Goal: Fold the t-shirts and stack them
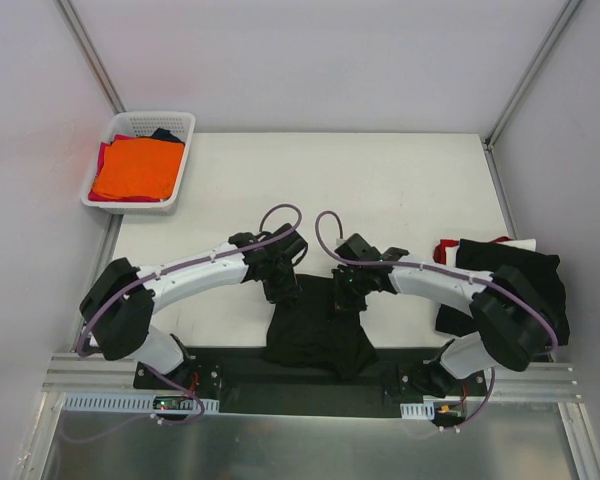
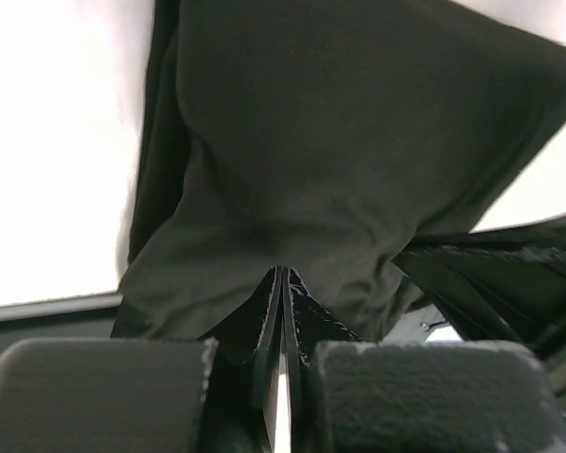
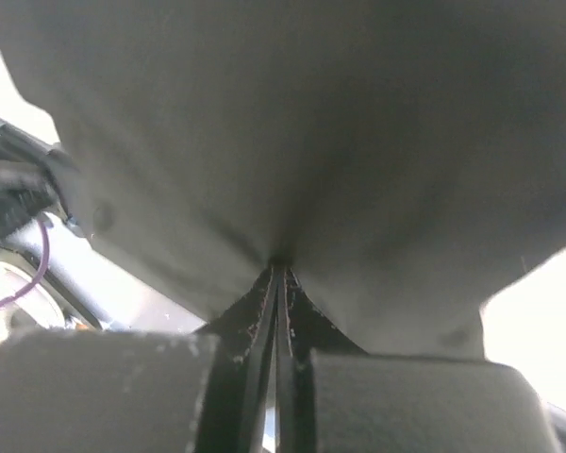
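The black t-shirt (image 1: 318, 338) is found at the lower centre of the overhead view, bunched between the two arms, its bottom edge lying over the dark base plate (image 1: 240, 385) at the near table edge. The left gripper (image 1: 280, 287) is set on the shirt's upper left corner. In the left wrist view its jaws are seen pressed fully together, a fold of black cloth pinched at the tips. The right gripper (image 1: 348, 297) is planted on the upper right corner. The right wrist view shows the same: jaws closed tight, fabric nipped between them and spread across the frame above. Over at the right edge of the overhead view, a pile of dark t-shirts (image 1: 515, 275) is laid on the white table (image 1: 380, 180), a sliver of red and white cloth showing at its left side. In the upper left, an orange t-shirt (image 1: 135, 168) is seen on top in the white basket (image 1: 185, 122), red cloth under it.
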### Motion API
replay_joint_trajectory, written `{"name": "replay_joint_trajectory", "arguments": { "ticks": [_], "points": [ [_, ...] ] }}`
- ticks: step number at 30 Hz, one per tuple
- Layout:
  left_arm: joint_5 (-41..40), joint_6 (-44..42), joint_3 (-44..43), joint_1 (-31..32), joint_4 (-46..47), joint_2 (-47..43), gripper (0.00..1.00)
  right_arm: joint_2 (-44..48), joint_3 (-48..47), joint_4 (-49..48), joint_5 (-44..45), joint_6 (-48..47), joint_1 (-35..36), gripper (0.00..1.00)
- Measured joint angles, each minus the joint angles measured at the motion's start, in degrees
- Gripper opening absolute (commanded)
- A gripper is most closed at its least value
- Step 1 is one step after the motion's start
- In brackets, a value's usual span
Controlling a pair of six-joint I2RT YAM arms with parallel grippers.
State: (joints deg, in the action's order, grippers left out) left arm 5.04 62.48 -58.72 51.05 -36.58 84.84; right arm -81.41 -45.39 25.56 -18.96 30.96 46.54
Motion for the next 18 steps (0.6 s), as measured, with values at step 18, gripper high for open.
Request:
{"name": "replay_joint_trajectory", "arguments": {
  "ticks": [18],
  "points": [
    [12.7,-9.0,-20.1,-10.1,2.4,31.1,0.00,-24.5,-16.5,-2.1,-10.1,-6.6,-17.6,0.01]
  ]
}}
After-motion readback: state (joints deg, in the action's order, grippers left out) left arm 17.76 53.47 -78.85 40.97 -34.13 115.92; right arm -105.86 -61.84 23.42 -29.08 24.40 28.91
